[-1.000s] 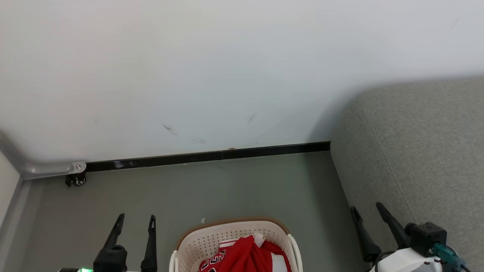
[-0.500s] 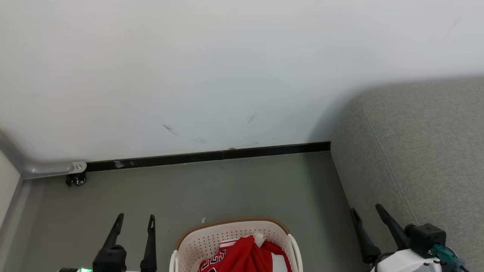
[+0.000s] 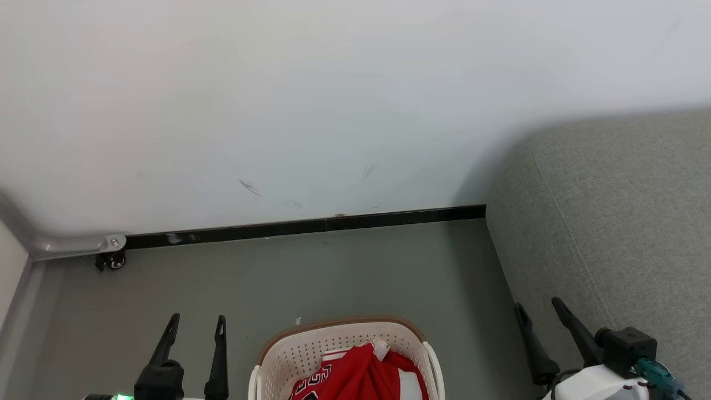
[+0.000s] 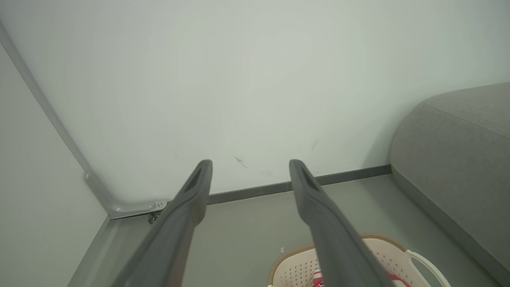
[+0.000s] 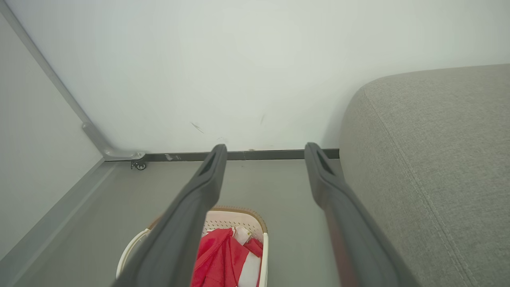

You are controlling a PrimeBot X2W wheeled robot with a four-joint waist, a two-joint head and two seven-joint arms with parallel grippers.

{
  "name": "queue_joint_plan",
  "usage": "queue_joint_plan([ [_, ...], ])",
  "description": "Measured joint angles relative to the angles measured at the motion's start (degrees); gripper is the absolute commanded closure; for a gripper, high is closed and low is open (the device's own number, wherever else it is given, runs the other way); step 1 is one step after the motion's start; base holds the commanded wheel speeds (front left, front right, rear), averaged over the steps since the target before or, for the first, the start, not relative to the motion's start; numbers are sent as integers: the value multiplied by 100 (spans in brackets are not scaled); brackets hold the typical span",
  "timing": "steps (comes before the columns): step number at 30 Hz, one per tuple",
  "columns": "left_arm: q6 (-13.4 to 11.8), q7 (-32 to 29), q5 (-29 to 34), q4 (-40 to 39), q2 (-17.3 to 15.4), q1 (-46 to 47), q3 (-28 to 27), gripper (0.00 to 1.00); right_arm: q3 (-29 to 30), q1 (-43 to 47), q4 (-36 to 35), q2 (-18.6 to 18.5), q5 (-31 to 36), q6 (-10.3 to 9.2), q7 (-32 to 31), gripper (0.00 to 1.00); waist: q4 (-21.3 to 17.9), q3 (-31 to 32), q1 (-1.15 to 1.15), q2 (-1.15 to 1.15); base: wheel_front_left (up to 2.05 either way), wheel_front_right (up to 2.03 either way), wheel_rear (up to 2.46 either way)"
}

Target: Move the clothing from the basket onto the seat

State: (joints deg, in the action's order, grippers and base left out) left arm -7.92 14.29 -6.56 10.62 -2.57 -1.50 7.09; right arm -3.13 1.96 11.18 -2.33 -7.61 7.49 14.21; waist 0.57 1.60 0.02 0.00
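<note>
Clothing (image 3: 361, 375) in basket (image 3: 344, 336), bottom centre, btwn left end effector (image 3: 198, 318) & right end effector (image 3: 536, 303) (both fingers apart, empty).

The left gripper (image 3: 198, 318) sits at the lower left, its two dark fingers parted, pointing up and holding nothing. The right gripper (image 3: 536, 303), on its pale forearm (image 3: 594, 388), likewise stands spread and empty.

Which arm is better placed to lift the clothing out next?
Probably left: the left pincer, open, hangs nearer the basket, and its wrist view shows a little of the clothing in the basket. The right pincer, also open, is by the seat.
</note>
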Motion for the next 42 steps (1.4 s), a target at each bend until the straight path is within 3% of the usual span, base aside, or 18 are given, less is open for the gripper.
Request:
queue_joint_plan([
  [17, 261, 0, 259, 394, -110, 165, 328, 0, 320, 193, -401, 8, -40, 0, 1, 0, -85, -232, -1, 0, 0, 0, 0],
  [42, 613, 0, 767, 1876, -70, 1193, 1139, 0, 694, 205, -1343, 15, -34, 0, 16, 0, -411, -1206, -1, 0, 0, 0, 0],
])
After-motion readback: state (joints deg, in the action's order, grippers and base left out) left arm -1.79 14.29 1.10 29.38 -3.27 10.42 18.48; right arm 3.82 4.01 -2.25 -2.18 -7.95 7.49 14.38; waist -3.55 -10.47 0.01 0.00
